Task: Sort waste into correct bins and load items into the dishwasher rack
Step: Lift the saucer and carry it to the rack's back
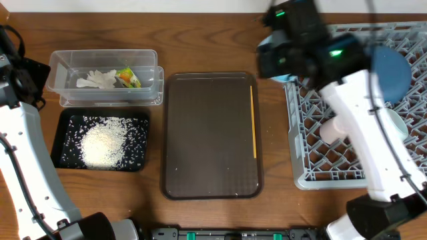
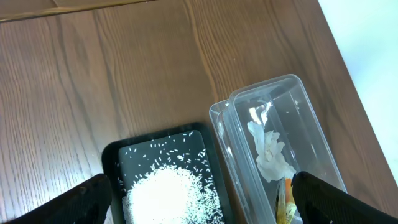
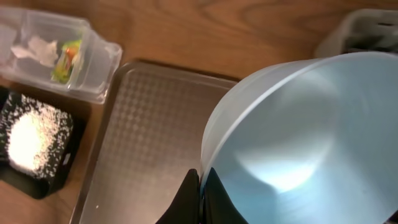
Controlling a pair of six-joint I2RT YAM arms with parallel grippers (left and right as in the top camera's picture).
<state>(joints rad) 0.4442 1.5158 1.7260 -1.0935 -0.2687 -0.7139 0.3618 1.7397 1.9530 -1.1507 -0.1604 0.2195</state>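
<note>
- The right tool (image 3: 200,186), pressed together, pinches the rim of the small light-blue dish (image 3: 298,137), which is aloft by the dishwasher rack's (image 1: 313,167) far-left corner.
- The dish looks stiff, light and glossy. It will likely slip or swing from such a thin rim pinch.
- The left tool (image 2: 205,205) is spread wide above the black tray (image 2: 109,153).

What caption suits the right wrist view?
Right hand pinches the rim of a light-blue dish; brown serving tray, black rice tray and clear tub beyond.
</note>
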